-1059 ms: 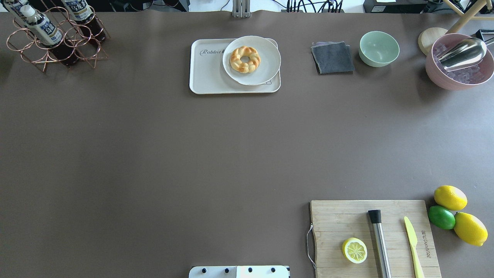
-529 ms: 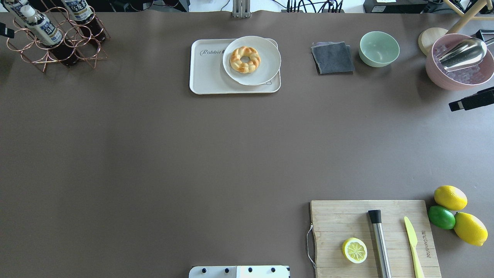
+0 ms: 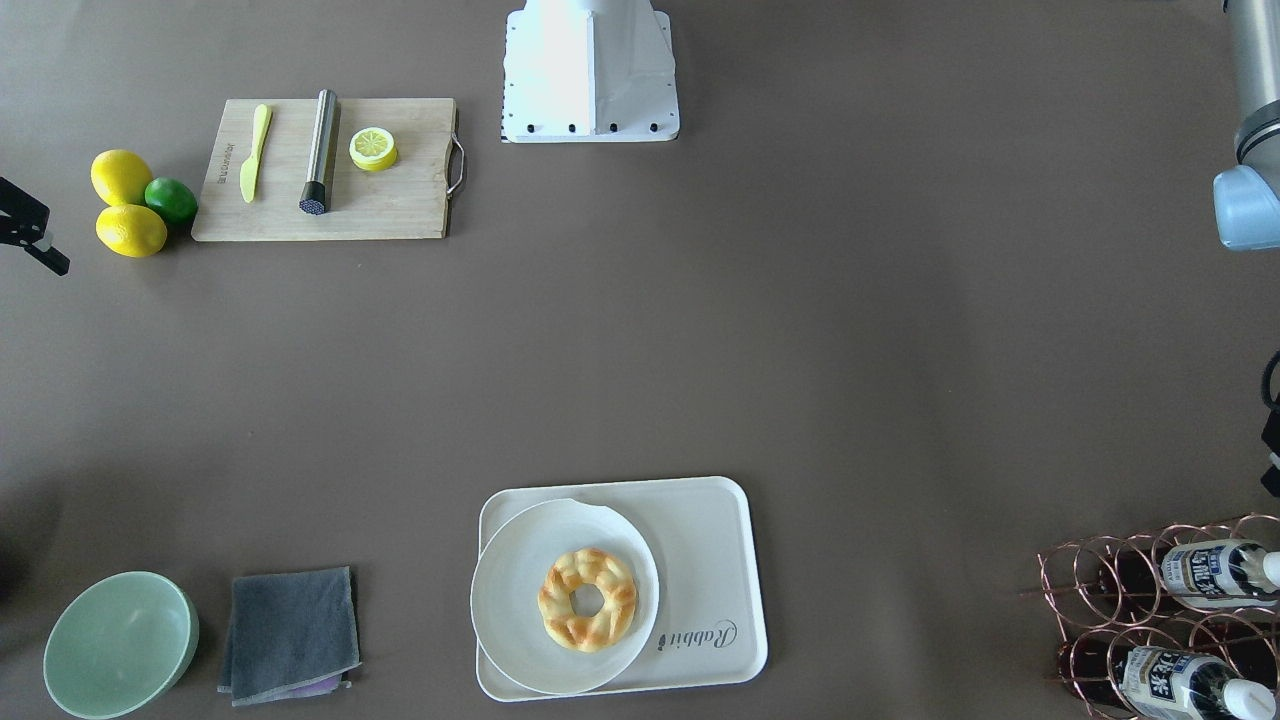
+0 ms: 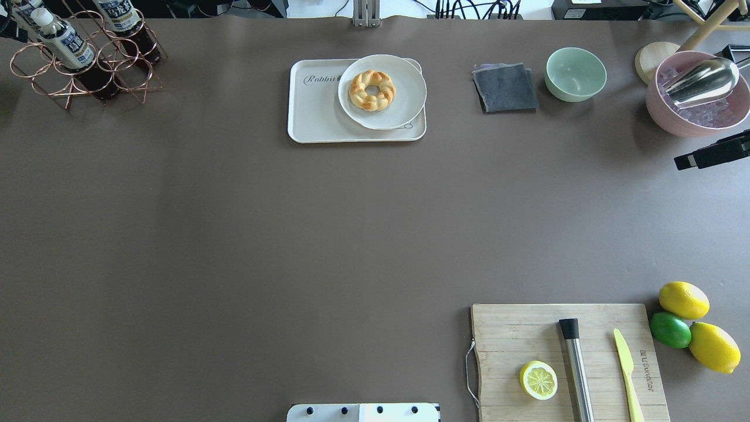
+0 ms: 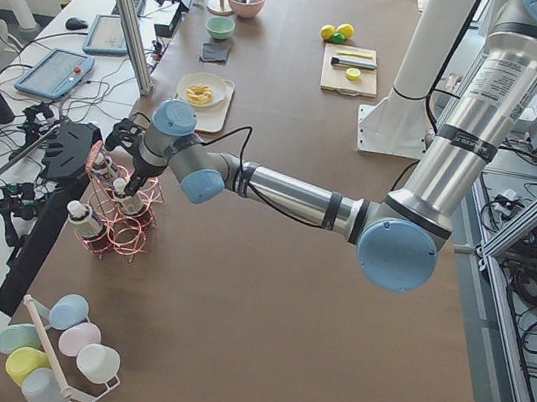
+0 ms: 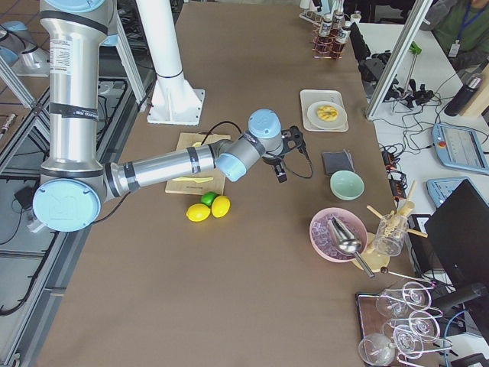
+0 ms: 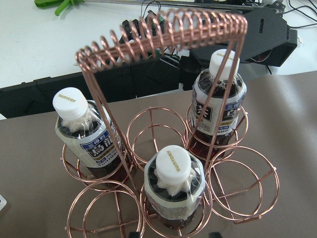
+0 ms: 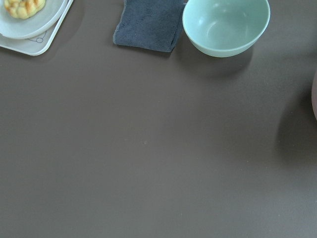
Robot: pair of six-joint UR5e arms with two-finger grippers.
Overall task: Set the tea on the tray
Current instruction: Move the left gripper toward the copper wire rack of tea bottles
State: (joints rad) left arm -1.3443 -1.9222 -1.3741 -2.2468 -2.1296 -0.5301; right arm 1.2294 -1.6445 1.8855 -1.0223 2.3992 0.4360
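Three tea bottles stand in a copper wire rack (image 7: 163, 34) in the left wrist view: one in front (image 7: 173, 183), one left (image 7: 91, 144), one back right (image 7: 218, 109). The rack (image 4: 76, 82) sits at the table's far left corner. My left gripper (image 7: 173, 234) hovers just above the front bottle, its fingertips apart at that view's bottom edge, holding nothing. The cream tray (image 4: 316, 117) with "Rabbit" script lies at the far middle, its left part bare. My right gripper (image 4: 712, 155) reaches in from the right edge; its jaws do not show clearly.
A white plate (image 4: 404, 88) with a braided doughnut (image 4: 371, 89) covers the tray's right part. A grey cloth (image 4: 505, 88), green bowl (image 4: 575, 73) and pink ice bowl (image 4: 697, 111) stand far right. A cutting board (image 4: 510, 334) and lemons (image 4: 684, 300) lie near right.
Both arms have come into the overhead view. The left gripper has moved up to the rack at the far left. The right gripper has edged in from the right.
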